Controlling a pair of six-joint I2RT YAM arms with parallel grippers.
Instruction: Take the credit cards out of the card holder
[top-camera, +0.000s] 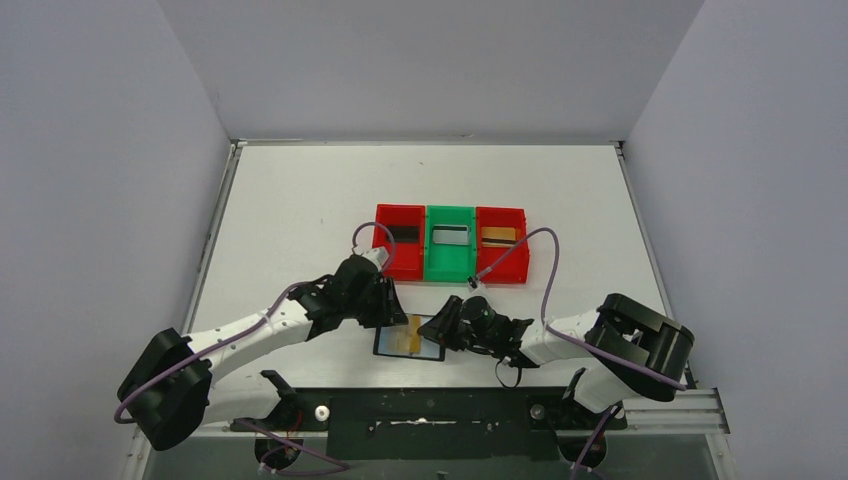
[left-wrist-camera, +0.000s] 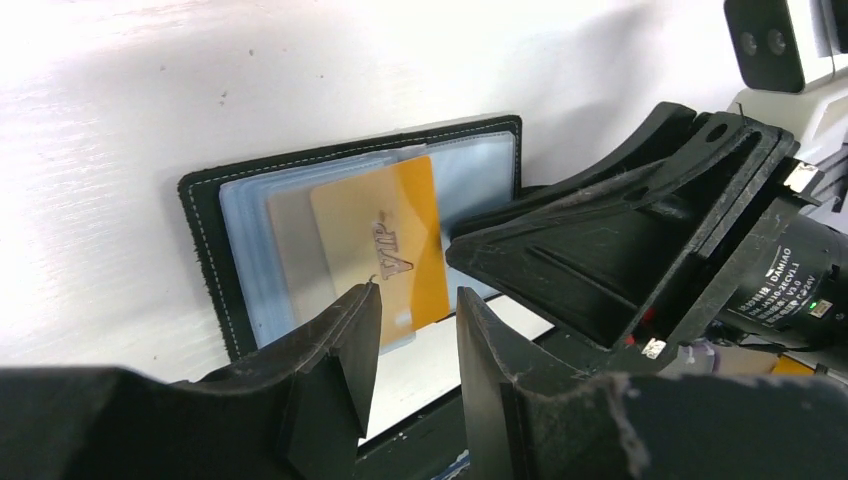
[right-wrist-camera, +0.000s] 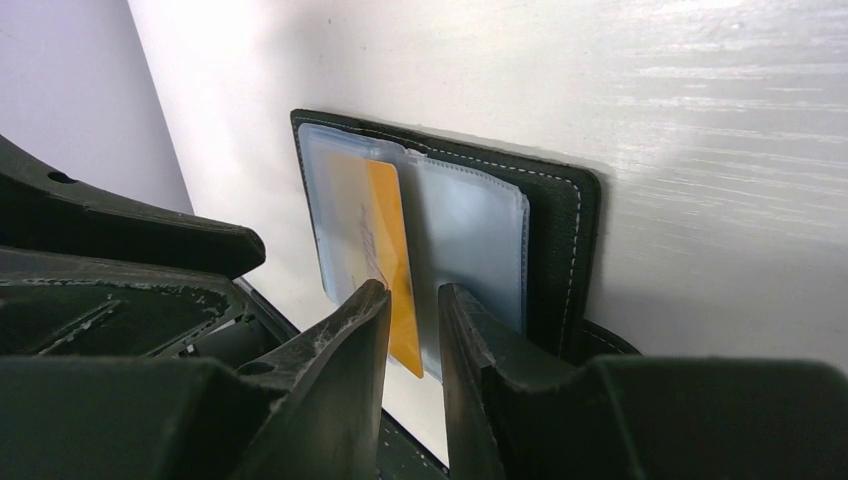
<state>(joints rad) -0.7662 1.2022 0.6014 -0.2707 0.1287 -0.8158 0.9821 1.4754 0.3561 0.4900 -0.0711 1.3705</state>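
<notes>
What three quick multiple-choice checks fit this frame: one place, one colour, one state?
1. Where is the card holder?
A. In the green tray
B. On the table, between the left claw and the right claw
C. At the table's far edge

2. Colours of the trays, left to right in the top view?
A. Red, green, red
B. Green, red, green
C. All red

3. The card holder is:
A. Snapped shut
B. Standing on edge
C. Lying open, a gold card on its pockets

Key: 1 B, it lies on the near side of the table with a claw at either side; 2 A, green sits in the middle; 3 C, both wrist views show the pockets and the card.
</notes>
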